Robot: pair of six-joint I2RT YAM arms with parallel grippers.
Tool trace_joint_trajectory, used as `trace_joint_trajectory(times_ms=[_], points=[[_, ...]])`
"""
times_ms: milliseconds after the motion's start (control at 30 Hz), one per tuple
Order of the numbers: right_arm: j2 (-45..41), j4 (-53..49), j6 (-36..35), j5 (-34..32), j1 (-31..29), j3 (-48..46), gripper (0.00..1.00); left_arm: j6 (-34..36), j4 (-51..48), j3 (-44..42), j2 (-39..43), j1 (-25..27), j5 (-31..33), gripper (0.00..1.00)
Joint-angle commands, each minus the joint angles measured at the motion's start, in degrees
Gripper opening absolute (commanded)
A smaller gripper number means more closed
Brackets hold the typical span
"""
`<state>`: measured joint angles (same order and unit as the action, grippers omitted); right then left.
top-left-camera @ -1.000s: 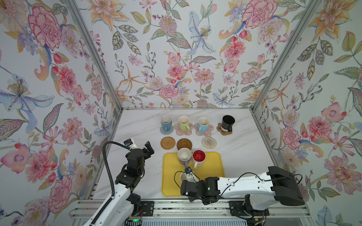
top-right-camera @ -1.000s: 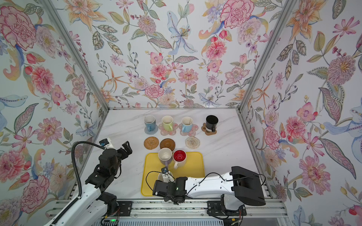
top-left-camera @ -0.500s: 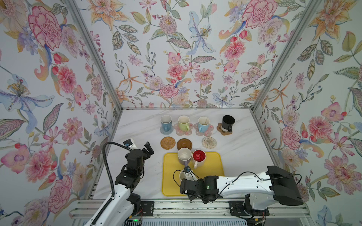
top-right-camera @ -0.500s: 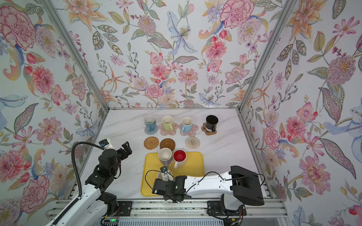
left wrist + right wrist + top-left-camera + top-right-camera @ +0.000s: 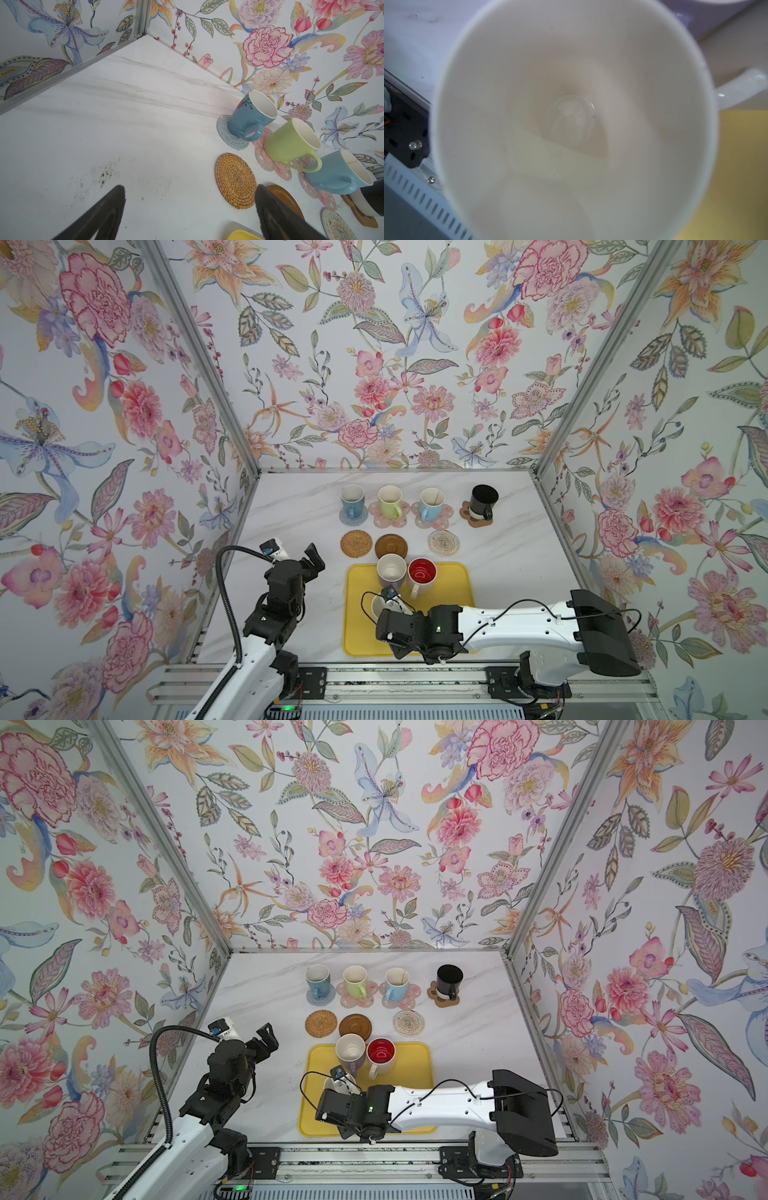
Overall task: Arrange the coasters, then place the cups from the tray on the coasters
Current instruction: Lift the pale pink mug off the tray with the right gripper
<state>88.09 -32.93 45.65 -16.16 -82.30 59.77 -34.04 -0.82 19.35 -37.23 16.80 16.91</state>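
Yellow tray (image 5: 453, 585), long side running 9 to 3 o'clock, near edge of table (image 5: 291, 510). White-lined cup (image 5: 376, 606) at its 8 o'clock corner, upright, mouth up; handle direction unclear. Right gripper (image 5: 388, 610) covers it from 6 o'clock, fingers closed, contact hidden. Close by: lilac cup (image 5: 391, 570) at 12, red-lined white cup (image 5: 422, 574) at 2. Left gripper (image 5: 314, 559) off the tray at 9, fingers spread, holding nothing.

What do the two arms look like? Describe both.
Both arms are white links with black joints. The left arm carries a thick ribbed black hose and black fingers. The right arm has thin black cables and a boxy black housing.
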Motion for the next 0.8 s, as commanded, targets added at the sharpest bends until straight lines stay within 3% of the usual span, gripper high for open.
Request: trace_joint_trajectory(times_ms=[0,433,767], points=[[-0.3,0.5,-4.2,-1.2,1.8,4.3,0.02,-0.6,-1.6,-0.6,0.8,-0.9,0.2,0.99],[5.9,-0.4,-16.0,4.1,12.0,20.5,0.02,-0.1,-3.5,-0.9,3.8,-1.2,0.1,0.99],[15.0,-4.7,-20.1,6.1,18.6,33.9,0.02,0.6,-5.8,-1.0,6.7,-1.6,1.0,0.99]])
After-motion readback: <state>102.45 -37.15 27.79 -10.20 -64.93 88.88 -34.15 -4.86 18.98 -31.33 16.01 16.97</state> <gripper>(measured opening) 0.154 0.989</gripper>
